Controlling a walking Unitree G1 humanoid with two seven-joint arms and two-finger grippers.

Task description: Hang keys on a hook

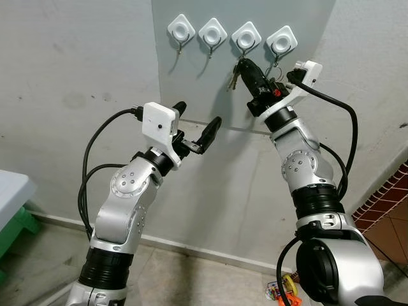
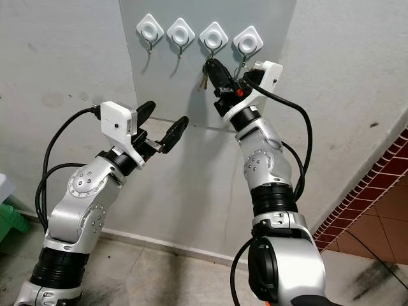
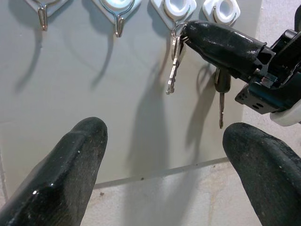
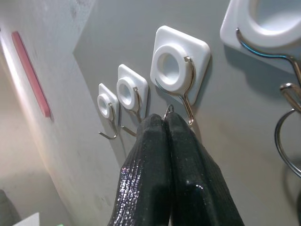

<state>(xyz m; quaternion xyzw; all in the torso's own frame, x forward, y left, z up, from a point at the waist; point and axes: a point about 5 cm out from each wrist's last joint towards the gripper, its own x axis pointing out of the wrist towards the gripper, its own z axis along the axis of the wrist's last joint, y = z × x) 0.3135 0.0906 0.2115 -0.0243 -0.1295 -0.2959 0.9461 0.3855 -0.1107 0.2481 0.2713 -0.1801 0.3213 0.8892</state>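
Keys (image 1: 234,75), a small silvery metal bunch, dangle at upper centre from the right gripper (image 1: 245,64), pinched tight just under the third of four white diamond-shaped hooks (image 1: 245,35). A second key (image 3: 221,94) hangs on the fourth. The left gripper (image 1: 196,122) gapes, unladen, lower left.

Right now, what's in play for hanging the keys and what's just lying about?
In play:
right gripper, shut on the keys
third hook, just above them

Not in play:
left gripper, open, idle
key on fourth hook
two bare hooks
orange thing on floor
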